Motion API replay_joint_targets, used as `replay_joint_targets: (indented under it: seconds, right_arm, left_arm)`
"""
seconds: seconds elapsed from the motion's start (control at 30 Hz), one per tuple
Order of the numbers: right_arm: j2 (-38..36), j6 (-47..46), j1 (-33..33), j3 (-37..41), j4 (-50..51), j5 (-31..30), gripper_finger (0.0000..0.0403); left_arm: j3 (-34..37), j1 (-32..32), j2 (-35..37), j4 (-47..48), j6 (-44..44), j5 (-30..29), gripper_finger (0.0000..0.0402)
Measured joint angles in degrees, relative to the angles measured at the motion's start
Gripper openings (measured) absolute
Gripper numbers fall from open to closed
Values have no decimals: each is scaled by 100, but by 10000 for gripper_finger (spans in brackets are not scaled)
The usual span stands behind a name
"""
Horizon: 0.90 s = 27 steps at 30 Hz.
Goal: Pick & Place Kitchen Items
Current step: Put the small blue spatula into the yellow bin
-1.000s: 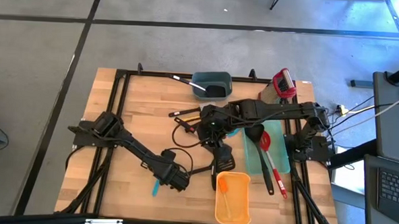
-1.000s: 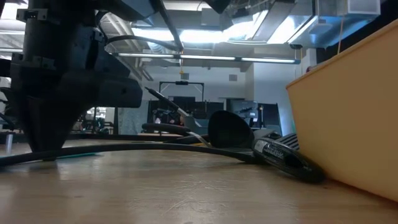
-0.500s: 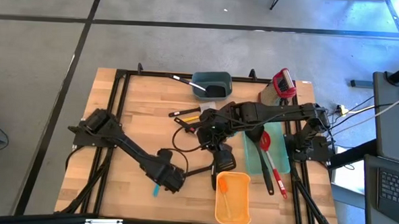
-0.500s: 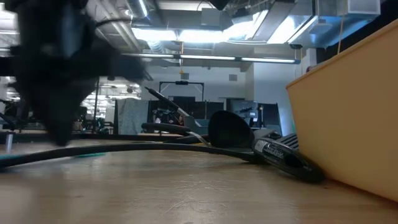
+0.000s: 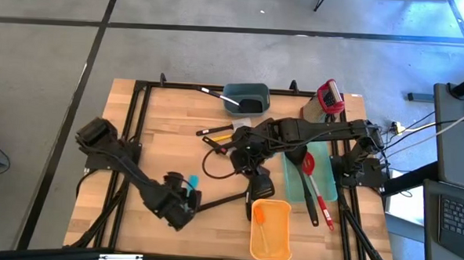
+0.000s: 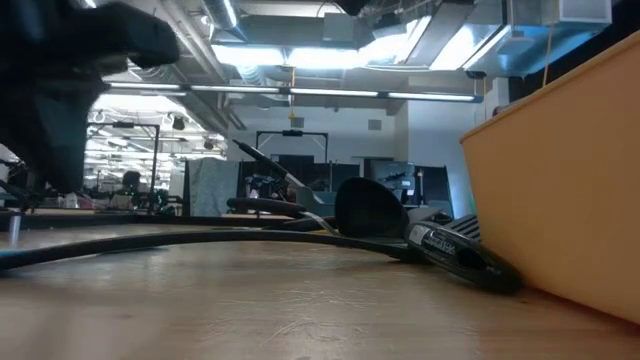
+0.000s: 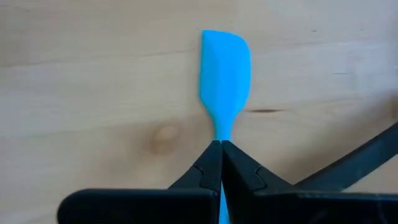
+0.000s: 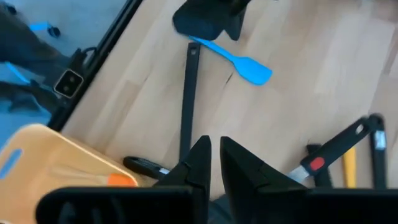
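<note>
Wooden counter under the arms, utensils scattered, one teal spatula in hand.

Left end effector (image 5: pixel 183 202) is clamped shut on the neck of the teal spatula (image 7: pixel 224 74), near the counter's (image 5: pixel 150 126) front-left; it looks light, with a soft flexible blade, so that narrow stiff neck seems the right hold. Right end effector (image 8: pixel 211 163) hovers mid-counter with fingers nearly together, nothing visibly between them. Nearby clutter: a long black handle (image 5: pixel 223 198) just beside the left end effector, a black ladle (image 6: pixel 375 211), an orange bin (image 5: pixel 270 230) at the front edge, and a grey bin (image 5: pixel 246 98) at the back.
</note>
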<state>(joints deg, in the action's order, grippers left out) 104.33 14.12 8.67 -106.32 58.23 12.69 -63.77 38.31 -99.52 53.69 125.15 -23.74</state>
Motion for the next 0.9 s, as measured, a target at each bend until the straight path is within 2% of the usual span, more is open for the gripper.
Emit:
replay_joint_targets:
  seconds: [0.23, 0.47, 0.63, 0.9]
  right_arm:
    - [315, 299, -103, 0, -897, -31, 38]
    - [1112, 315, -199, 0, -1243, 633, 39]
    - [1608, 843, -172, 0, -1481, 645, 39]
    - [2198, 930, 129, 2, -2713, 460, 39]
  left_arm:
    - [-2, 312, 345, -192, 26, 179, 1]
    - [-167, 738, 519, -813, 34, 284, 1]
    - [-425, 1083, 521, -1043, 76, 281, 2]
    - [-509, 1191, 521, -1053, 124, 460, 2]
